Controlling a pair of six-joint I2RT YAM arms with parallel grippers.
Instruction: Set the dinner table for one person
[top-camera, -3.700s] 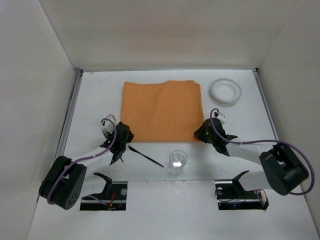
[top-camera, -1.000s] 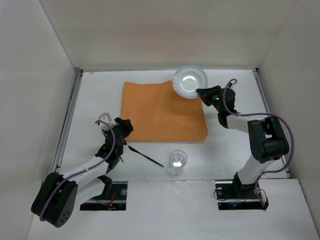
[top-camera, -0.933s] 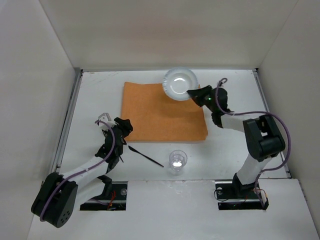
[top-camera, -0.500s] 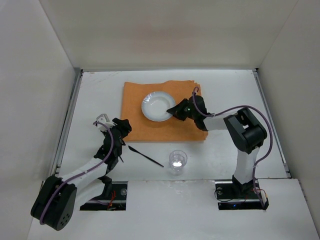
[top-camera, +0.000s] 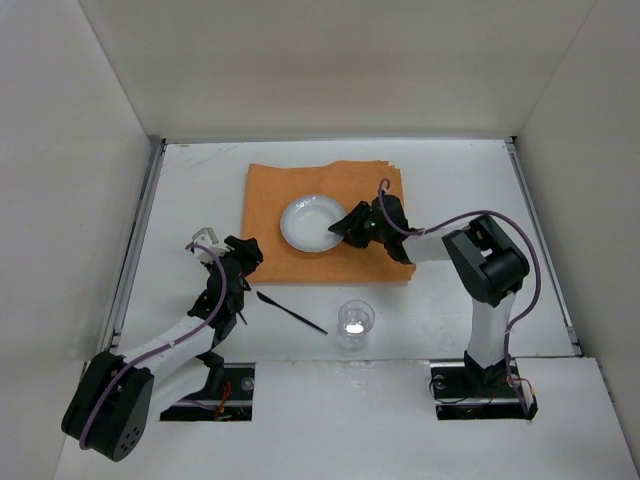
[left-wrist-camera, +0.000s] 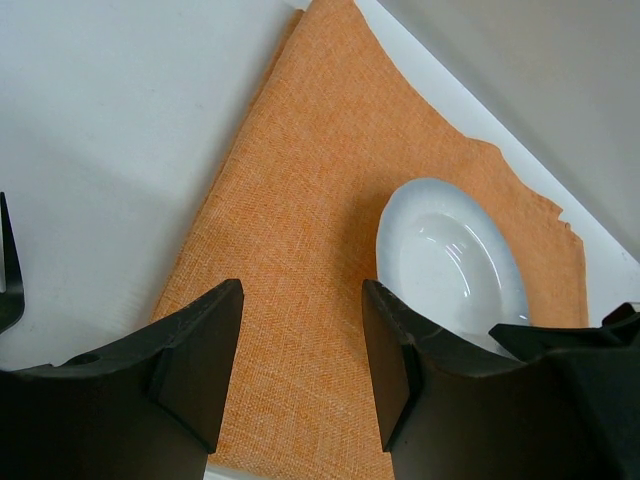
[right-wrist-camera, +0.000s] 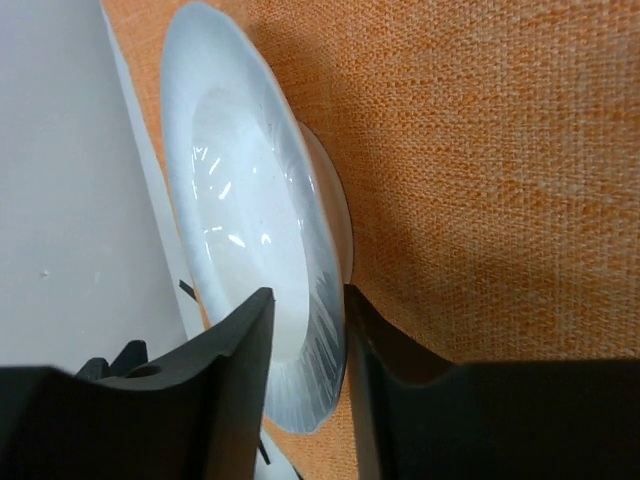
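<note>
Ahead of me an orange cloth (top-camera: 300, 180) lies spread out, a white plate (top-camera: 310, 222) over its middle — whether it rests fully down, I cannot tell. Nearer me, off the cloth's edge, stands a clear cup (top-camera: 355, 320) — to its left a thin black utensil (top-camera: 290, 311) lies slantwise.

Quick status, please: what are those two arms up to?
Left gripper open, empty. Right gripper opening around plate's rim over cloth. Knife, cup lie apart on table, near bases.

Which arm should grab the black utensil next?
Left. Its gripper is open and empty, close to the utensil's left end on the table. The right gripper is over the cloth, opening around the plate's rim.
</note>
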